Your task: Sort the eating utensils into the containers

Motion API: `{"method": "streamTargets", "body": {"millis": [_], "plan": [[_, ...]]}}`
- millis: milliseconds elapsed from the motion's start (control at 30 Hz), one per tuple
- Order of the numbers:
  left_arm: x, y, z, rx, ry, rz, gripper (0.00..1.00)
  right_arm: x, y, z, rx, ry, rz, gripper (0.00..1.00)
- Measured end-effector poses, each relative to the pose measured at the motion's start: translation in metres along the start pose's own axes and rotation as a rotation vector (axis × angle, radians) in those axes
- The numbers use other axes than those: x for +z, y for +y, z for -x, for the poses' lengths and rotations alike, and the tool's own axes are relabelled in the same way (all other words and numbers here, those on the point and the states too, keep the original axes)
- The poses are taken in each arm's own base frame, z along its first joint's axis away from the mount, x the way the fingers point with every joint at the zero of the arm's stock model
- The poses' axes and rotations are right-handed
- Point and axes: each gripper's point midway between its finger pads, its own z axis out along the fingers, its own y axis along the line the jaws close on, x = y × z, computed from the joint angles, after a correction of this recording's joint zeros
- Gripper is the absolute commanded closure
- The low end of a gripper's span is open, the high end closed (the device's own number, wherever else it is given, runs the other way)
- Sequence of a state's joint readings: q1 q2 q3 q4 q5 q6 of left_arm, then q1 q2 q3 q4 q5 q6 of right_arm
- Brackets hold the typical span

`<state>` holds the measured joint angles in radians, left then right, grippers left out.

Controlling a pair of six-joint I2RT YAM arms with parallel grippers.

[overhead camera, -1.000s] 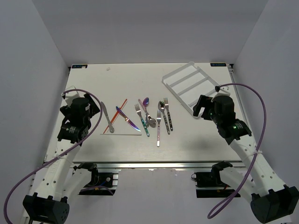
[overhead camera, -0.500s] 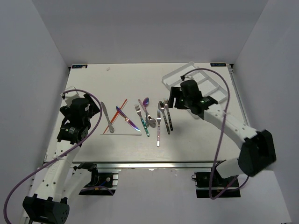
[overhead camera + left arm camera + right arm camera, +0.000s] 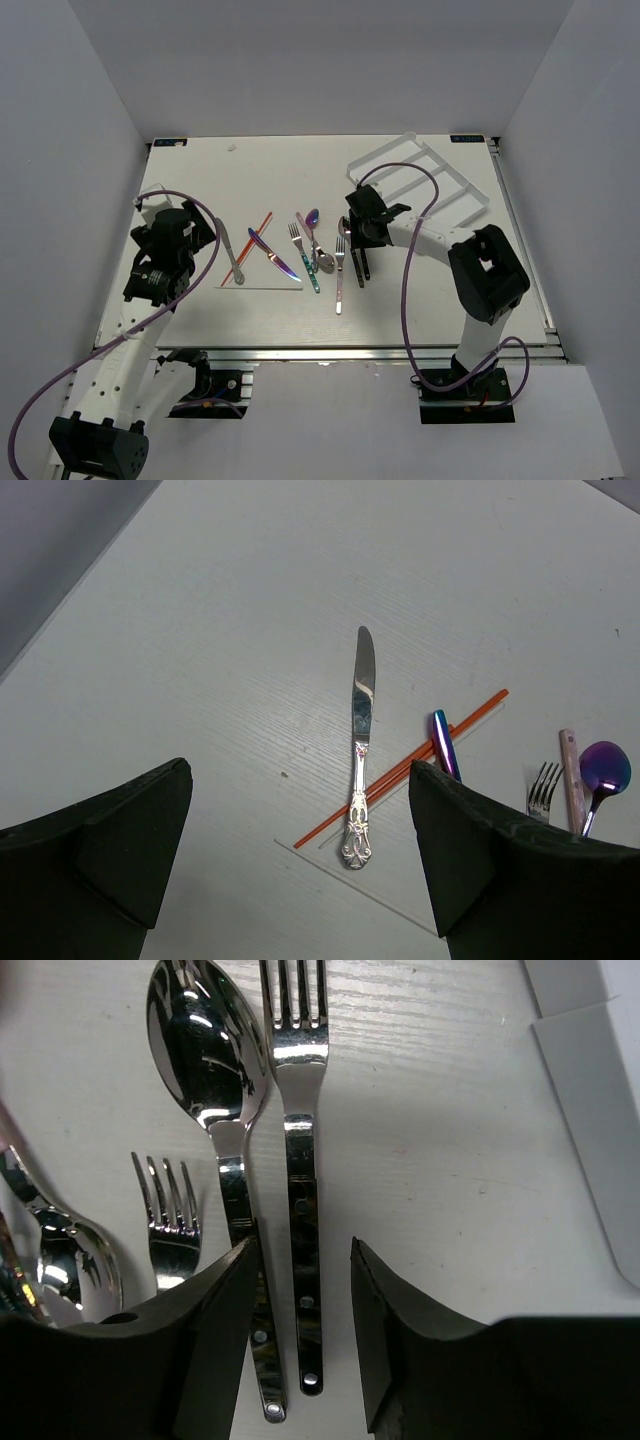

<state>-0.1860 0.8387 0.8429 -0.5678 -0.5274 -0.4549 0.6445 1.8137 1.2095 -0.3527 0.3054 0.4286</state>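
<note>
Right fingers (image 3: pixel 220 1330) were spread apart either side of a silver fork (image 3: pixel 303 1220). Left fingers (image 3: pixel 120 850) gaped too, over the worktop (image 3: pixel 250 600).

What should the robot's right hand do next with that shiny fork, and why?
Probably lower a little and close on the fork. The right gripper hangs with its jaws open on either side of the fork's handle, with the spoon lying close beside it.
</note>
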Motion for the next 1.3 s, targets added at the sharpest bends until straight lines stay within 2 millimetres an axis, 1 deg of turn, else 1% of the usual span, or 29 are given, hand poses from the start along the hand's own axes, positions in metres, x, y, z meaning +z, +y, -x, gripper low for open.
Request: {"method": "streamTargets", "body": {"millis": [67,133,233,333,433,533,600,633,733,967,1067,1133,1200,1300], "plan": [[0.001,-0.001,-0.001,0.003,0.004,-0.003,0.02,0.004,-0.001,0.000,-0.009,0.005,-0.011,0.53],[0.001,-0.001,-0.001,0.003,0.007,-0.006,0.02,0.008,-0.002,0.001,-0.016,0.003,-0.021,0.56],[0.001,-0.002,-0.002,0.004,0.010,-0.011,0.02,0.010,-0.003,0.001,-0.021,0.002,-0.029,0.58],[0.001,-0.003,-0.003,0.004,0.013,-0.015,0.02,0.012,-0.002,0.002,-0.024,-0.003,-0.027,0.66],[0.002,-0.004,-0.004,0.007,0.019,-0.016,0.02,0.017,-0.002,-0.001,-0.025,0.006,-0.030,0.66],[0.002,-0.004,-0.005,0.009,0.023,-0.019,0.02,0.027,-0.003,-0.009,-0.029,0.029,-0.037,0.66],[0.003,-0.005,-0.006,0.009,0.026,-0.023,0.02,0.030,-0.002,-0.007,-0.025,0.020,-0.033,0.66],[0.003,-0.006,-0.006,0.009,0.028,-0.025,0.02,0.030,-0.002,-0.007,-0.024,0.020,-0.033,0.77],[0.003,-0.007,-0.006,0.009,0.031,-0.031,0.02,0.032,-0.002,-0.005,-0.016,0.014,-0.030,0.99],[0.003,-0.008,-0.007,0.011,0.035,-0.036,0.02,0.031,-0.010,-0.001,0.022,0.002,-0.061,1.00],[0.003,-0.009,-0.007,0.010,0.035,-0.037,0.02,0.026,-0.015,0.002,0.022,-0.005,-0.079,1.00],[0.003,-0.009,-0.007,0.010,0.034,-0.038,0.02,0.018,-0.016,0.006,0.023,-0.015,-0.076,1.00],[0.003,-0.009,-0.007,0.009,0.033,-0.038,0.02,0.003,-0.017,0.017,0.028,-0.045,-0.063,1.00],[0.003,-0.009,-0.007,0.009,0.033,-0.038,0.02,-0.030,-0.018,0.043,0.045,-0.133,-0.030,1.00]]}}
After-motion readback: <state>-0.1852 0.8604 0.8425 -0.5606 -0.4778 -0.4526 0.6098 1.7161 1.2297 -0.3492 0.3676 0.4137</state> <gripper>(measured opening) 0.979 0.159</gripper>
